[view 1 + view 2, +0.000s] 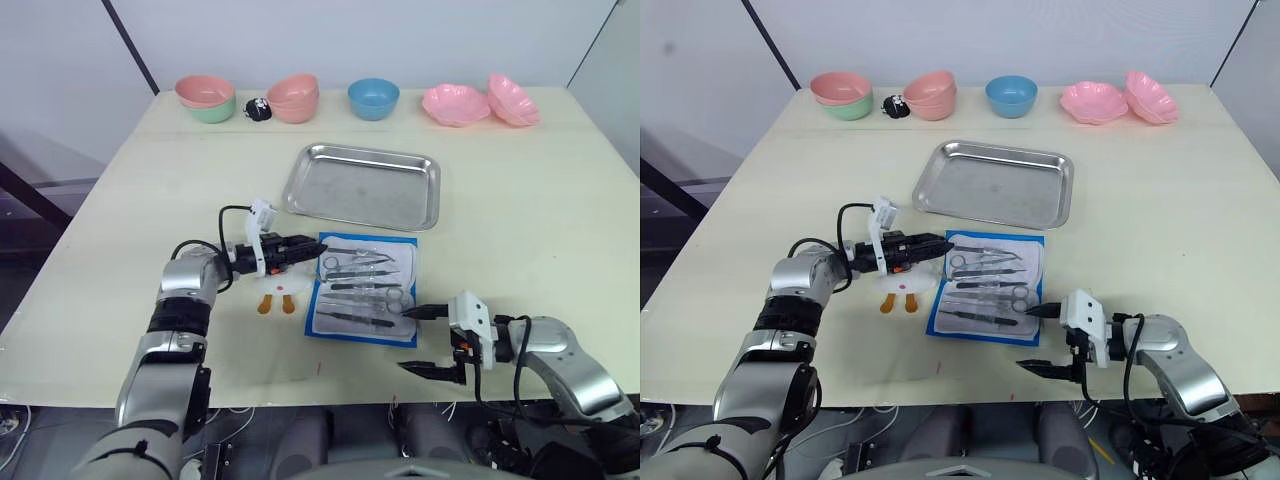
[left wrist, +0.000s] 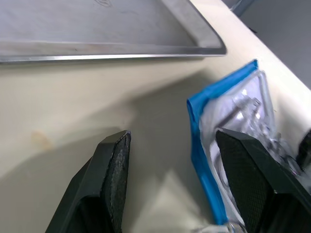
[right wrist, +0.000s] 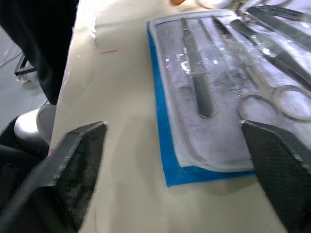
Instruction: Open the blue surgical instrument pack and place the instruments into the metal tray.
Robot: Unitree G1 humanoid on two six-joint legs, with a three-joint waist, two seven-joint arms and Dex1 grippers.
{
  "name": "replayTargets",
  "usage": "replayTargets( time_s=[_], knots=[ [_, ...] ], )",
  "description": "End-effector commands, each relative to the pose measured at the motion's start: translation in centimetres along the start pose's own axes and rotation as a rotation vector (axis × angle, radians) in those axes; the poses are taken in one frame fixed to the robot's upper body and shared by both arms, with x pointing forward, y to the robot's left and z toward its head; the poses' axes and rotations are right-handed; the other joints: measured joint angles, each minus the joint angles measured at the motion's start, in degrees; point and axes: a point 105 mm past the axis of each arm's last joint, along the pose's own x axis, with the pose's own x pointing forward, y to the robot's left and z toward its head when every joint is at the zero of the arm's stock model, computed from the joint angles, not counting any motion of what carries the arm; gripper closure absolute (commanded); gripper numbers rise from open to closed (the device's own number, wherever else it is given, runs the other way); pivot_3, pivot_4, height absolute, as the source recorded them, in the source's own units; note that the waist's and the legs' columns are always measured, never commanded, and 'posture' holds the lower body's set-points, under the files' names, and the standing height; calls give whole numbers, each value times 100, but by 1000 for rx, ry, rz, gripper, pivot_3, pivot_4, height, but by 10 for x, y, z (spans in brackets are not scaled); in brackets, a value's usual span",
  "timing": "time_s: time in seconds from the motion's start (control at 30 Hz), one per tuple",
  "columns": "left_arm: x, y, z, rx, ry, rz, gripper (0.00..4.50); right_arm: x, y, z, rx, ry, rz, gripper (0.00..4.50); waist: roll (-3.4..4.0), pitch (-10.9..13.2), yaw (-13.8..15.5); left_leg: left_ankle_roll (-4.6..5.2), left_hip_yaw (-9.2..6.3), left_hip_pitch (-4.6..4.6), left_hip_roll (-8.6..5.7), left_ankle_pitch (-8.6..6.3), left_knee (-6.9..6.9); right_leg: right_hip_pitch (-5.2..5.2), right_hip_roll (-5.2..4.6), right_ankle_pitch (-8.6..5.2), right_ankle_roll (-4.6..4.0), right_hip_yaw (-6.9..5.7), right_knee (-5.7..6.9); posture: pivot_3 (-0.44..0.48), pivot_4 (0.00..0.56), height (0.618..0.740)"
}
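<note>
The blue surgical instrument pack (image 1: pixel 405 262) lies unfolded near the table's front edge, pale lining up. Several silver instruments (image 1: pixel 360 285) lie in it under clear film, among them scissors (image 3: pixel 272 97) with ring handles. Just beyond the pack sits the metal tray (image 1: pixel 360 190) with nothing in it. My left gripper (image 1: pixel 318 247) is open at the pack's far left corner; in the left wrist view the blue corner (image 2: pixel 197 111) lies between its fingers (image 2: pixel 114 160). My right gripper (image 1: pixel 403 340) is open at the pack's near right corner, its fingers either side of the blue edge (image 3: pixel 167 145).
A white toy with orange feet (image 1: pixel 278 290) lies against the pack's left side, under my left gripper. Along the far edge stand pink and green bowls (image 1: pixel 206 98), a pink bowl (image 1: pixel 294 97), a blue bowl (image 1: pixel 373 98) and pink shell-shaped dishes (image 1: pixel 480 102).
</note>
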Motion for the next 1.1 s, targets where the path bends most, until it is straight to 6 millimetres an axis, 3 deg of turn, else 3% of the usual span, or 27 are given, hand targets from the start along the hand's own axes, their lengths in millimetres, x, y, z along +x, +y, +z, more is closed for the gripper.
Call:
replayTargets(
  time_s=[0.03, 0.17, 0.27, 0.4, 0.7, 0.87, 1.1],
  knots=[
    [-11, -5, 0, -7, -3, -40, 1529, -10, 4, 25, -28, -71, 30, 33, -4, 3, -2, 0, -2, -12, 0, 0, 0, -12, 0, 0, 0, 0, 2, 0, 150, 740],
    [-19, -9, 7, 97, -28, -68, 1529, -19, -1, 44, -33, -122, 11, 33, -13, 13, 5, 0, -3, -27, 1, 0, 1, -26, 0, 1, -1, -1, 2, 0, 150, 740],
    [-30, -12, 18, 213, -53, -88, 1529, -25, -17, 63, -79, -178, -64, 33, -25, 31, -2, -1, -2, -29, 1, 1, 2, -27, 0, 1, -1, -1, 3, 0, 150, 740],
    [-42, -18, 29, 368, -62, -127, 1529, -26, -31, 71, -141, -196, -124, 33, -32, 39, 19, -1, -11, -38, 2, 1, 2, -32, 0, 1, -1, -10, 2, 0, 150, 740],
    [-47, -50, 42, 637, -41, -290, 1529, 1, -42, 53, -238, -187, -150, 33, -33, 49, 24, -3, -15, -77, -11, 2, 13, -59, -15, 2, -2, -19, -2, 0, 150, 740],
    [-44, -63, 43, 712, 10, -357, 43, 9, -49, 41, -255, -178, -156, 0, -28, 55, 12, -2, -16, -73, -9, 2, 13, -59, -11, 2, -2, -19, 4, 0, 150, 740],
    [-51, -75, 34, 764, 76, -422, 43, 11, -56, 27, -268, -135, -145, 0, -22, 61, -5, -1, -15, -72, -8, 2, 12, -59, -11, 2, -2, -17, 3, 0, 150, 740]
  ],
)
